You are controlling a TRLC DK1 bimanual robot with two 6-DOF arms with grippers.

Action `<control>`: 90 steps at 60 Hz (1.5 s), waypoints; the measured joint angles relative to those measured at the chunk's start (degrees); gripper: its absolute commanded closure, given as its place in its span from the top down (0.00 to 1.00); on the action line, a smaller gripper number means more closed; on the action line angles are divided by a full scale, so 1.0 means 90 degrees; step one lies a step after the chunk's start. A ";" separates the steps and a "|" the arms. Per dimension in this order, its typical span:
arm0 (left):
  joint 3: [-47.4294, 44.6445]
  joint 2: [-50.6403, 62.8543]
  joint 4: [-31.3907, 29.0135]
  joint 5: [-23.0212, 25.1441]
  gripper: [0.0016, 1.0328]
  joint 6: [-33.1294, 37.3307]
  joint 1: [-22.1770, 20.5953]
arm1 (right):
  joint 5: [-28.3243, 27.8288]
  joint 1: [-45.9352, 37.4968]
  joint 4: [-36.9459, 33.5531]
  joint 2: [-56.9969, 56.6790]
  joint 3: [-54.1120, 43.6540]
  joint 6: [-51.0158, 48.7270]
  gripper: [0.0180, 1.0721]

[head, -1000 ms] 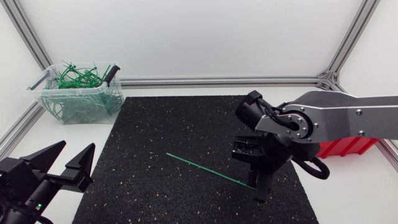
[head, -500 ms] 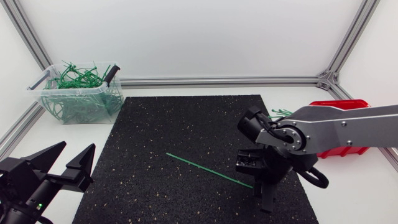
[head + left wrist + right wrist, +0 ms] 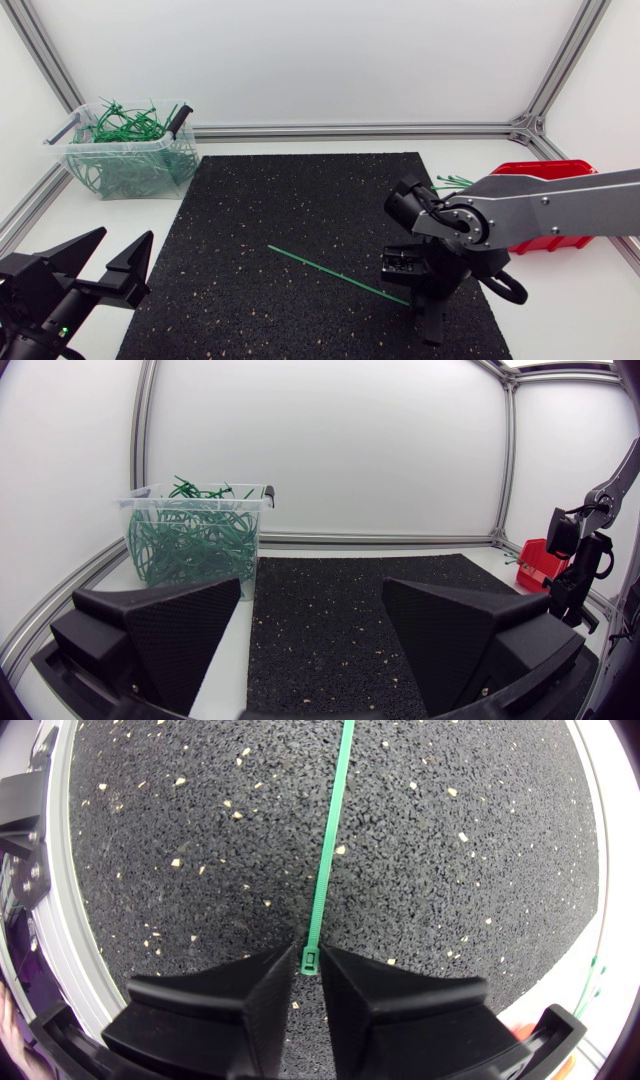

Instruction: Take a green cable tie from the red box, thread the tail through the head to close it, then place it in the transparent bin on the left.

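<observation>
- Right wrist view: our right gripper (image 3: 310, 956) stands narrowly parted, with the head of the green cable tie (image 3: 331, 850) in the gap, not visibly pinched.
- The tie lies flat on the black mat (image 3: 180, 840); its long axis runs left and slightly ahead, toward 10 o'clock from the claw.
- We judge the right arm far nearer; the left gripper (image 3: 124, 240) sits spread wide at the table's 8 o'clock.
- Farthest, the transparent bin (image 3: 128, 172) at 10 o'clock.

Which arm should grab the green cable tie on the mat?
Right. The right gripper is down at the head of the green cable tie, while the left gripper sits open beside the black mat, far from it.
</observation>
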 measured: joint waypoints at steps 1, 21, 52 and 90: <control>0.0000 0.0000 0.0000 0.0000 0.96 0.0005 0.0002 | 0.0002 0.0000 0.0005 0.0000 0.0000 -0.0017 0.05; 0.0000 -0.0068 0.0005 0.0080 0.96 0.0049 0.0002 | 0.0168 -0.0078 -0.0471 -0.0631 0.0070 -0.0352 0.05; 0.1455 0.2613 -0.0044 0.1977 0.96 0.0041 0.0816 | 0.1996 0.0573 -0.0911 -0.1314 0.1615 -0.1632 0.05; 0.3349 0.4840 -0.0236 0.4160 0.96 0.0537 -0.0024 | 0.3177 0.1826 -0.0437 -0.1416 0.2693 -0.4053 0.05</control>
